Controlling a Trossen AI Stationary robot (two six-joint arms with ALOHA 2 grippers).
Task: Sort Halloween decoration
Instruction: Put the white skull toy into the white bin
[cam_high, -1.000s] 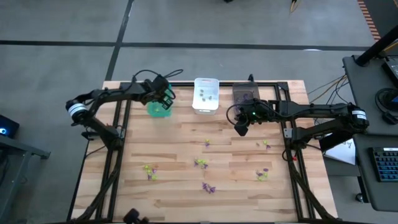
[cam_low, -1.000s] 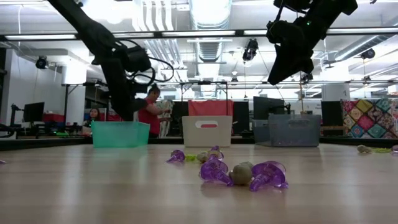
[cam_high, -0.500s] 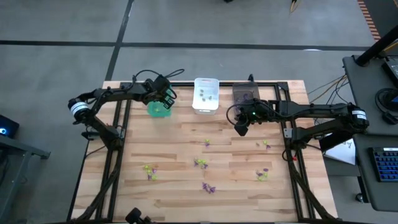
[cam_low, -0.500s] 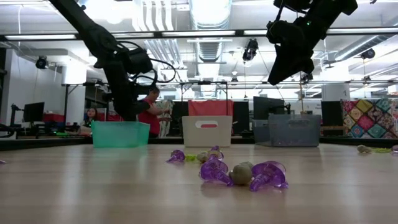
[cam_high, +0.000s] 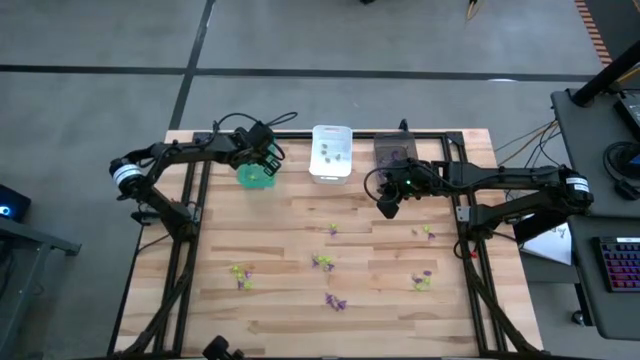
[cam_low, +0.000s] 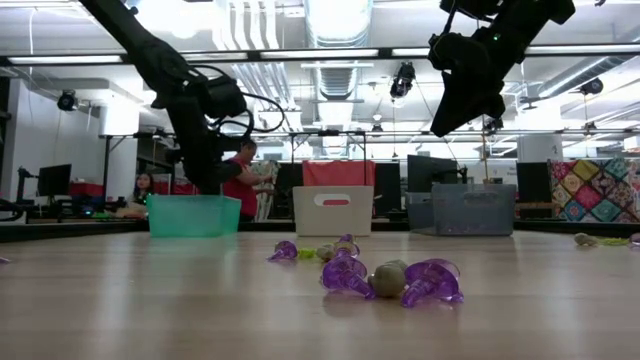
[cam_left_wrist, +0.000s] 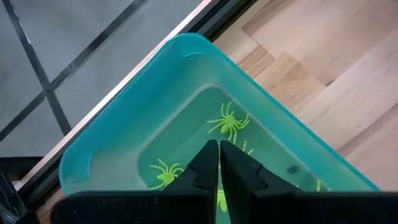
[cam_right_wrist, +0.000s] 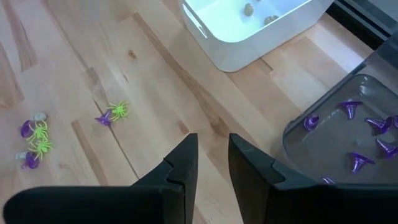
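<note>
Evidently a drop-off had been finished: the left gripper (cam_left_wrist: 214, 163) was held with fingers pressed together over the green bin (cam_left_wrist: 112, 149), nothing clamped, while the right gripper (cam_right_wrist: 208, 158) was poised, fingers slightly apart and empty, between the white bin (cam_right_wrist: 249, 50) and the grey bin (cam_right_wrist: 298, 134). Next, a descent onto the Halloween decoration (cam_high: 322, 262), scattered mid-table, was called for. Three bins and about six loose clusters were counted.

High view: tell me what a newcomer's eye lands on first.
Three bins line the table's far edge: a green bin under the shut left gripper, a white bin in the middle, and a dark grey bin beside the right gripper, whose fingers stand apart and empty. Purple and yellow-green trinkets lie scattered over the near boards.
</note>
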